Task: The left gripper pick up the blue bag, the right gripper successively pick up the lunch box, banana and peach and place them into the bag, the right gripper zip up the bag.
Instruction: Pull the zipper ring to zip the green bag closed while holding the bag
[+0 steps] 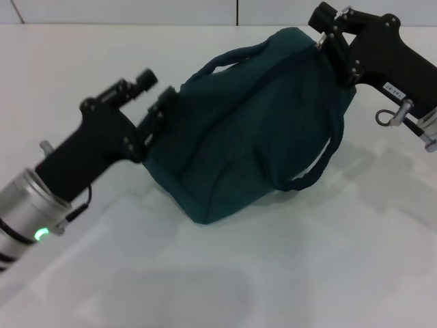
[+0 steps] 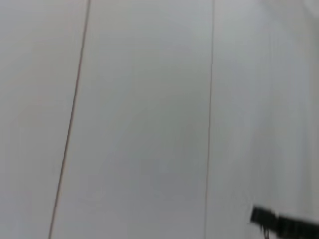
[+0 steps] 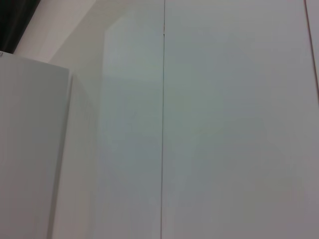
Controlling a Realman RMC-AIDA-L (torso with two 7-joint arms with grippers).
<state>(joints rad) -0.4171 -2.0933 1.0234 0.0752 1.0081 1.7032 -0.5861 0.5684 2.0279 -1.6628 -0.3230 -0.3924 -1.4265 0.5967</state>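
We found the blue bag (image 1: 252, 123) resting on the white desk (image 1: 205, 273) toward its far edge, the left tool (image 1: 158, 102) opening at one end and the right tool (image 1: 326, 39) gripping its top at the other.

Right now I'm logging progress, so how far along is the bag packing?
No lunch box, banana or peach shows on the table, and the blue bag bulges, so packing looks done. The left gripper is at one end of the bag, the right gripper at its top corner, likely zipping. Zip state is unclear.
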